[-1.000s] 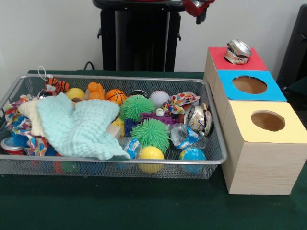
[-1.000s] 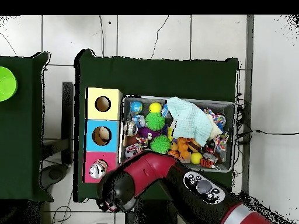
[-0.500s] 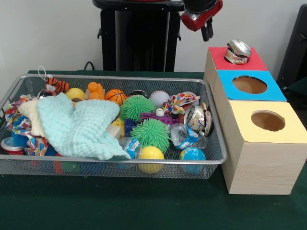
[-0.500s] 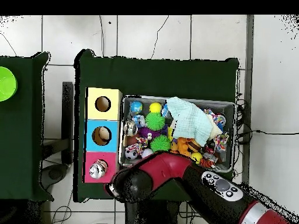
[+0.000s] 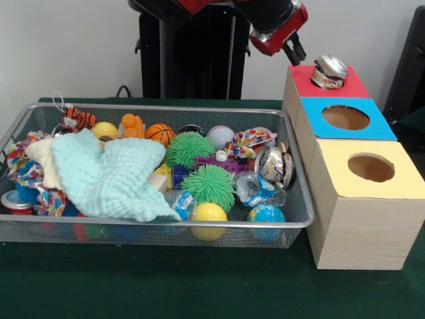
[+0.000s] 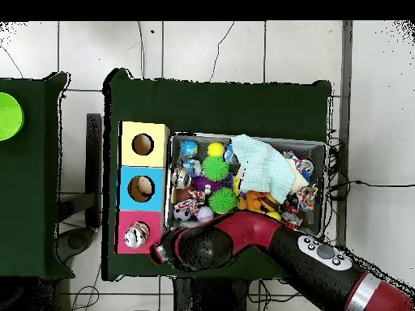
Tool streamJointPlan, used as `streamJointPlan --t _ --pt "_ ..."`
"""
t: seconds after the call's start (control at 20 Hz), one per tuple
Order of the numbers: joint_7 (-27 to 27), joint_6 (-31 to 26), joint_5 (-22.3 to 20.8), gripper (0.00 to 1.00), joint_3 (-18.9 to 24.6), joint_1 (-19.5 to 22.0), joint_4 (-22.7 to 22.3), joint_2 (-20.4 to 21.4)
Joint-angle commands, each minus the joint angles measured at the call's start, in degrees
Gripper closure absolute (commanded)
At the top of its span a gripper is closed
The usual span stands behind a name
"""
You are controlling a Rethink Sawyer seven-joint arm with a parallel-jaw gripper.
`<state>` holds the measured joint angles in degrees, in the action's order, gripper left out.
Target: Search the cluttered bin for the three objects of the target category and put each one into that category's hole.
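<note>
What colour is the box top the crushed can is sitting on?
Red: the crushed can sits on the red box top, clearest in the front view.

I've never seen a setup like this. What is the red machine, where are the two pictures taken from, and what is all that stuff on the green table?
The red and black thing is a robot arm; at its end is a gripper, its "hand". It hangs in the air beside the boxes and holds nothing; whether it is open I cannot tell.

One picture is taken from across the table, facing the robot. The other looks straight down from above, so sides appear swapped between them.

On the green table sits a wire mesh bin full of small things: balls, two spiky green balls, a pale green cloth, a crushed can. Beside it stand three wooden boxes with red, blue and yellow tops, each meant to have a round hole. Another crushed can rests on the red one, over its hole.
</note>
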<state>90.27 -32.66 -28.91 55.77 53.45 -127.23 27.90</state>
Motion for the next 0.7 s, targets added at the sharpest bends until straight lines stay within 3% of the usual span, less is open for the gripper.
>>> streamJointPlan --t 0.05,0.1,0.15,0.7 --pt "-16.6 -9.61 -2.13 1.0 3.88 2.05 9.09 -4.79" --pt "-17.08 -10.05 -2.31 1.0 4.11 2.22 9.52 -5.25" --pt "-17.34 -10.57 -3.09 0.0 4.85 2.53 9.73 -5.93" --pt "-15.09 -7.47 -3.61 0.0 7.4 3.19 9.95 -9.72"
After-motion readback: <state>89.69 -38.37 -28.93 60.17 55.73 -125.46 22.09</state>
